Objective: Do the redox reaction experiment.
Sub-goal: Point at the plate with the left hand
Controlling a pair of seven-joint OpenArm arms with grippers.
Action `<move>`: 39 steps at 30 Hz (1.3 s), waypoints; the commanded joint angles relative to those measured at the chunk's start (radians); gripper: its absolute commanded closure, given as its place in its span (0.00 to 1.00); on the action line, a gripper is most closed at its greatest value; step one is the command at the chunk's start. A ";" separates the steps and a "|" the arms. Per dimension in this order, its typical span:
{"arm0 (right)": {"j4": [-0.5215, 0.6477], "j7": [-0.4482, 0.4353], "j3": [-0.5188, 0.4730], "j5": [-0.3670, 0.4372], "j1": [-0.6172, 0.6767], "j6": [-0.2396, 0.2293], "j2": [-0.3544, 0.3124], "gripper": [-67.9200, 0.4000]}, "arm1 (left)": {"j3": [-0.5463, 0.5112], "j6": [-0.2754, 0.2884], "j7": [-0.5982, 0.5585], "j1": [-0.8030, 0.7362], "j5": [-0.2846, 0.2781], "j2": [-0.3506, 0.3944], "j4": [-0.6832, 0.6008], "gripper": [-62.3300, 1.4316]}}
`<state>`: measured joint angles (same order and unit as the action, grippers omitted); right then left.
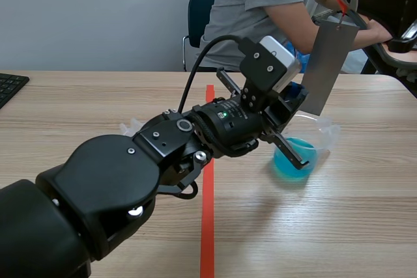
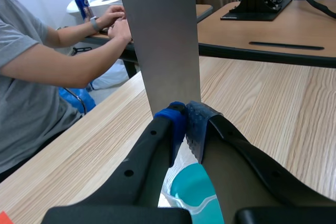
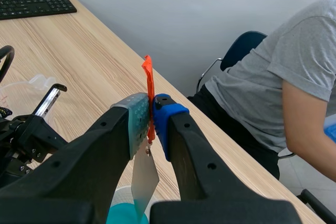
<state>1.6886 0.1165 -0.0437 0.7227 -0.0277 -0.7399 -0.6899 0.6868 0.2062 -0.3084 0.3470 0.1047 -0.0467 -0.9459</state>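
While right gripper grips its tag, sheet hangs beyond left gripper.

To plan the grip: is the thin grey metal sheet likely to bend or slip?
The thin grey metal sheet is probably stiff: it hangs flat. Its smooth face may slip in a gripper, but the right one holds it by its tag.

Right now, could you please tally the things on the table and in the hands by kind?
Metal sheet: 1
Orange-red tag: 1
Beakers: 2 (blue-filled beaker, clear beaker)
Keyboard: 1
Total: 5
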 commanded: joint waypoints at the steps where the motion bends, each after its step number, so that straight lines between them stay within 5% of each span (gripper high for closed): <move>1: 0.008 -0.019 -0.006 0.015 -0.023 -0.006 -0.013 0.99 | -0.001 -0.005 -0.013 0.019 -0.006 -0.014 -0.015 0.95; 10: 0.008 -0.019 -0.006 0.015 -0.023 -0.006 -0.013 0.99 | -0.001 -0.005 -0.009 0.019 -0.005 -0.017 -0.015 0.95; 23: 0.008 -0.019 -0.006 0.015 -0.023 -0.006 -0.014 0.99 | -0.001 -0.010 -0.005 0.018 0.102 -0.016 -0.014 0.95; 39: 0.008 -0.019 -0.006 0.015 -0.023 -0.006 -0.014 0.99 | -0.001 -0.010 0.021 0.018 0.103 -0.016 -0.014 0.95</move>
<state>1.6886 0.1165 -0.0437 0.7227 -0.0277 -0.7399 -0.6899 0.6868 0.2020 -0.2703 0.3466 0.2161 -0.0471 -0.9459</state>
